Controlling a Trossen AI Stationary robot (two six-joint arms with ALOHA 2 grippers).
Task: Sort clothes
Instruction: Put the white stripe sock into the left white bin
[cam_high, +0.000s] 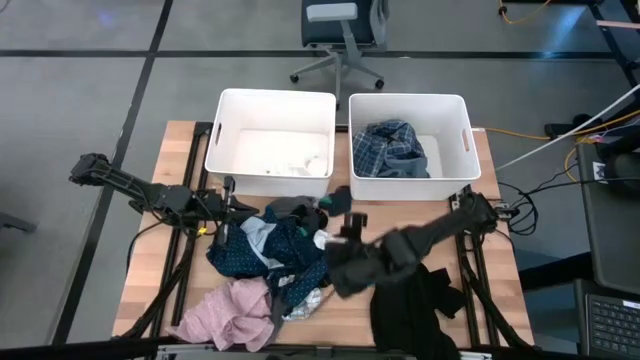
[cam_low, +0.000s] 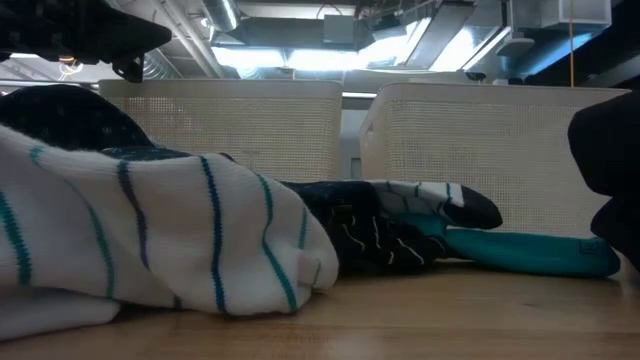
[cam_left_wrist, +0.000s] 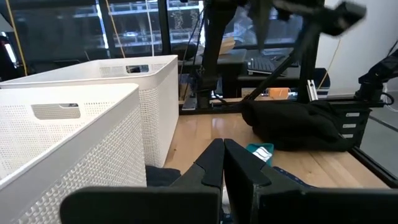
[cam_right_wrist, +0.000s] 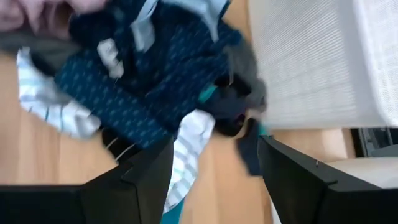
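Note:
The clothes lie in a pile at the table's middle: a navy patterned garment (cam_high: 262, 252), a white striped garment (cam_right_wrist: 194, 144), a pink garment (cam_high: 228, 314) at the near left and a black garment (cam_high: 415, 305) at the near right. A blue plaid garment (cam_high: 390, 148) lies in the right white tub (cam_high: 458, 110). My right gripper (cam_right_wrist: 214, 163) is open above the pile's right part (cam_high: 335, 250), its fingers on either side of the striped garment. My left gripper (cam_left_wrist: 222, 163) is shut and empty at the pile's far left (cam_high: 230, 203).
The left white tub (cam_high: 232, 110) holds something small and white. Both tubs stand side by side at the table's far edge. A teal piece (cam_low: 530, 252) and a dark patterned sock (cam_low: 380, 238) lie on the wood beside the striped garment (cam_low: 150, 240).

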